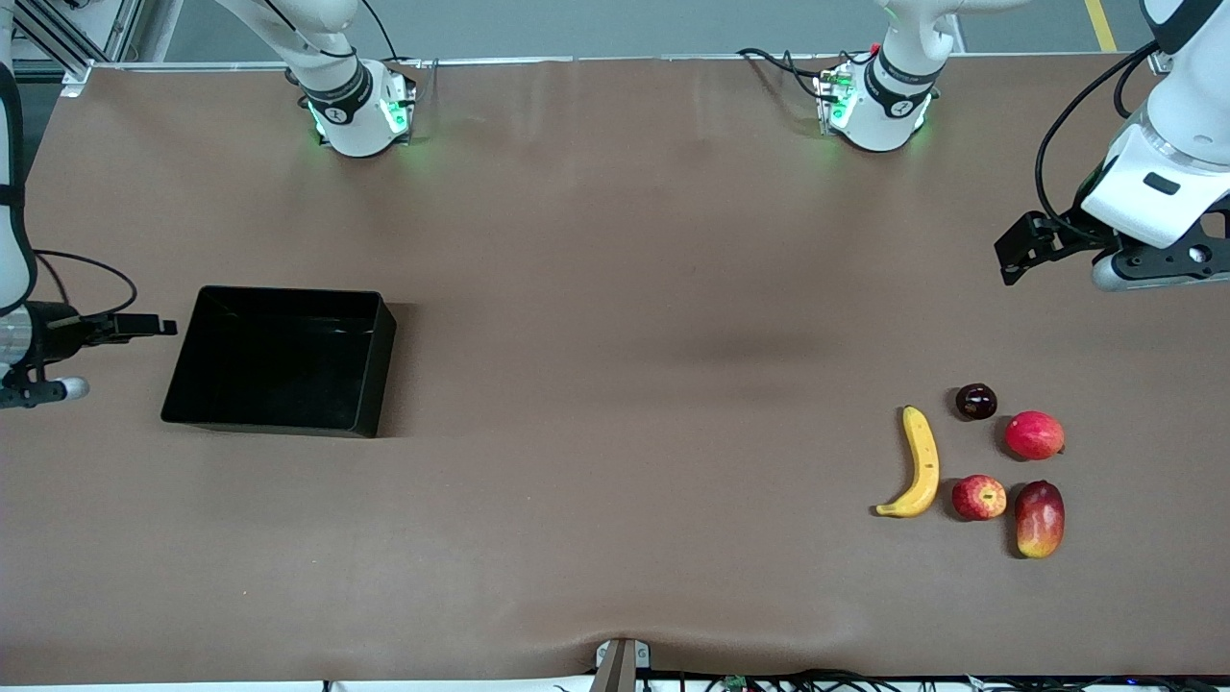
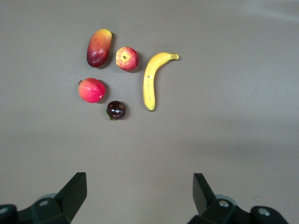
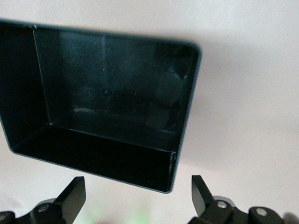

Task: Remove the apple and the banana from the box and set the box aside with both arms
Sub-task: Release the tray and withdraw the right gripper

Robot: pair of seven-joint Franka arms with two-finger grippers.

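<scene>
The yellow banana (image 1: 921,463) and the small red apple (image 1: 979,497) lie side by side on the brown table toward the left arm's end; both also show in the left wrist view, the banana (image 2: 152,79) and the apple (image 2: 126,59). The black box (image 1: 380,370) stands empty toward the right arm's end and fills the right wrist view (image 3: 93,158). My left gripper (image 1: 1020,252) hangs open and empty above the table by the fruits (image 2: 139,186). My right gripper (image 1: 144,327) is open and empty beside the box (image 3: 138,189).
A red-yellow mango (image 1: 1040,519), a round red fruit (image 1: 1034,434) and a dark plum (image 1: 976,401) lie close around the apple. In the left wrist view they show as the mango (image 2: 99,47), the red fruit (image 2: 91,90) and the plum (image 2: 116,110).
</scene>
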